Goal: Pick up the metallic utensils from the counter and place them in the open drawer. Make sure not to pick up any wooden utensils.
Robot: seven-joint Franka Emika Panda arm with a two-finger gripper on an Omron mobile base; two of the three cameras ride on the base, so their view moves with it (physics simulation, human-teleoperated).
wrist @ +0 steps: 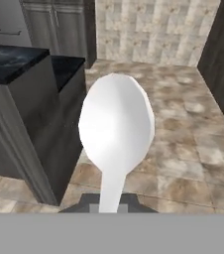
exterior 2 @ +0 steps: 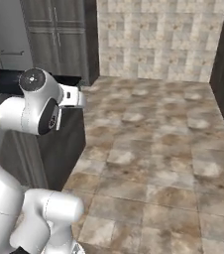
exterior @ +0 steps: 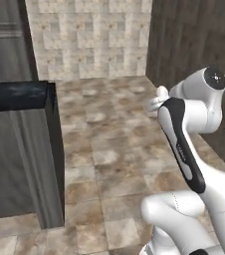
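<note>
The gripper [wrist: 109, 208] is squeezed tight on the handle of the shiny white spoon [wrist: 116, 126], at 6 o'clock in the hand view. The spoon's round head sticks up above it. At 9 o'clock stands the black counter [wrist: 15, 62]. Brown floor tiles [wrist: 193, 149] lie at 3 o'clock.

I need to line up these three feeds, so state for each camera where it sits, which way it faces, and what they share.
Left base view: behind the arm's left, facing forward and down at the counter end and tiled floor; arm at lower right.
Right base view: behind its right, same floor; arm at lower left.
Hand view: on the hand, along the gripper, shut on the spoon.
Shared: counter, floor, tiled wall.
</note>
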